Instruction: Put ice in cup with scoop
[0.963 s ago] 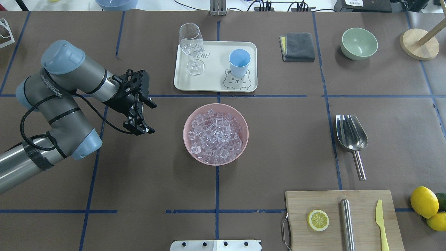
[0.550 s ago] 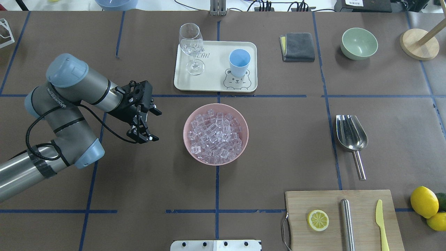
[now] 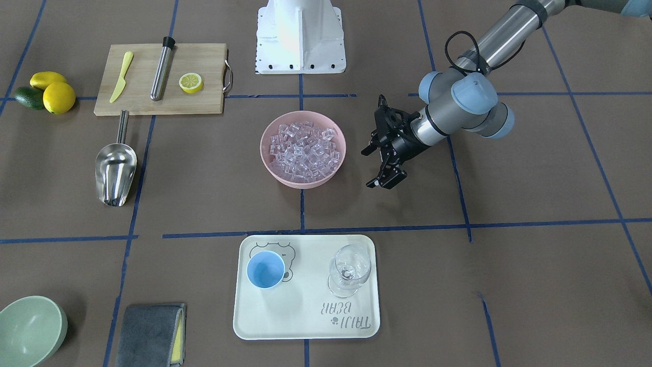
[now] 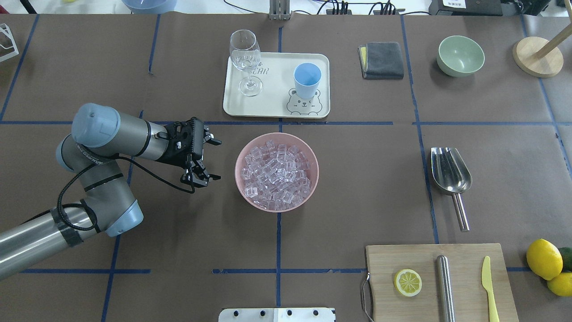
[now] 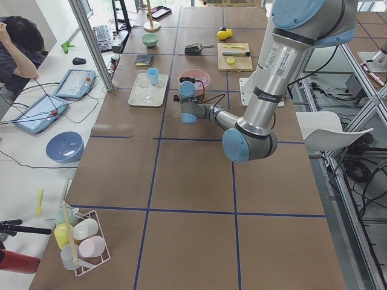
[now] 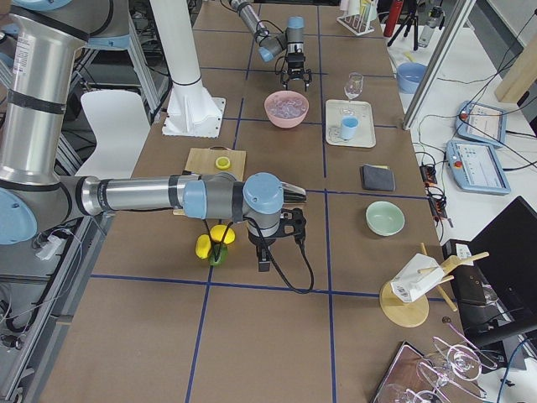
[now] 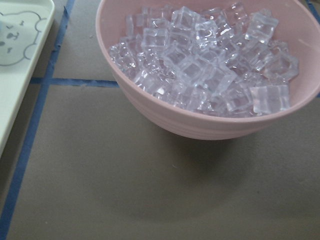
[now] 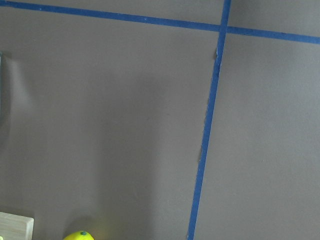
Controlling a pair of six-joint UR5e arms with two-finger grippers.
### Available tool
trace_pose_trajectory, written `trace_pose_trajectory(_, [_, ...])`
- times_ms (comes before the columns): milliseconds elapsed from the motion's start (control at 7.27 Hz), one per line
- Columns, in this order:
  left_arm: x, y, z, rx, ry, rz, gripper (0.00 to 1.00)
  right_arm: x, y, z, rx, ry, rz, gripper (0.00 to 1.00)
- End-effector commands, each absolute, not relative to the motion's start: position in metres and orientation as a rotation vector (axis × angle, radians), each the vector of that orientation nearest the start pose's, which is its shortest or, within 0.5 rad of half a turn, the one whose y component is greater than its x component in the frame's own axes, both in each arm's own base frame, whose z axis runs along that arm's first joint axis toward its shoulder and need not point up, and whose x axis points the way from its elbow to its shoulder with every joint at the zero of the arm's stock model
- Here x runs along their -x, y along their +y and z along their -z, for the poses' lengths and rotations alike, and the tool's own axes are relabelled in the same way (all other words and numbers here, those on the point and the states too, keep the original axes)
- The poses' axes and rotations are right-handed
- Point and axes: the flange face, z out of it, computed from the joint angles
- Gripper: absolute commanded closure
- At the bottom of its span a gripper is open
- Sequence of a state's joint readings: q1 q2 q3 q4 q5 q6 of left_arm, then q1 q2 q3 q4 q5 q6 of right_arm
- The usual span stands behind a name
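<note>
Left gripper (image 4: 215, 160) spread open and empty beside the pink bowl (image 4: 237, 176) of ice (image 4: 276, 175).
The scoop (image 4: 450, 172) lay well apart on the robot's right, bowl up, near the cutting board (image 4: 464, 261); the cup (image 4: 307, 80) stood on the tray (image 4: 272, 105). Rigid, smooth steel, the scoop would probably be light but slippery, best pinched across its rod handle (image 4: 460, 213). The right gripper (image 6: 267, 256) was parted.

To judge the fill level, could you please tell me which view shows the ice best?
The left wrist view: the ice fills the upper part of the frame, single cubes distinct in the pink bowl. Overhead and front-facing views show the whole pile, smaller. Both side views show a tiny pale patch; the right wrist view misses it.
</note>
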State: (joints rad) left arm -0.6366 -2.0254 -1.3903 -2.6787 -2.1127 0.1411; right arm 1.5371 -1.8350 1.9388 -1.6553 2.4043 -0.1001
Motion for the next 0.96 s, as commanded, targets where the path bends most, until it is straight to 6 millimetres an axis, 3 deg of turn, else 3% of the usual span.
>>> trace_pose_trajectory(0, [-0.494, -0.449, -0.362, -0.999, 1.123, -1.312, 0.0, -0.047, -0.391, -0.576, -0.085, -0.83, 0.141, 0.0])
trace_pose_trajectory(138, [-0.496, -0.444, -0.356, -0.961, 1.168, -1.289, 0.0, -0.046, -0.405, -0.553, -0.1, -0.835, 0.084, 0.0])
trace_pose_trajectory(275, [-0.507, -0.431, -0.346, -0.927, 1.214, -1.26, 0.0, -0.046, -0.402, -0.527, -0.107, -0.837, 0.006, 0.0])
trace_pose_trajectory(413, [-0.508, -0.429, -0.344, -0.919, 1.223, -1.248, 0.0, -0.034, -0.4, -0.513, -0.121, -0.839, 0.018, 0.0])
trace_pose_trajectory(688, [-0.506, -0.429, -0.337, -0.948, 1.227, -1.245, 0.0, 0.004, -0.403, -0.509, -0.085, -0.805, 0.065, 0.0])
trace_pose_trajectory(826, [-0.506, -0.432, -0.331, -0.972, 1.215, -1.231, 0.0, 0.02, -0.401, -0.492, -0.089, -0.819, 0.03, 0.0])
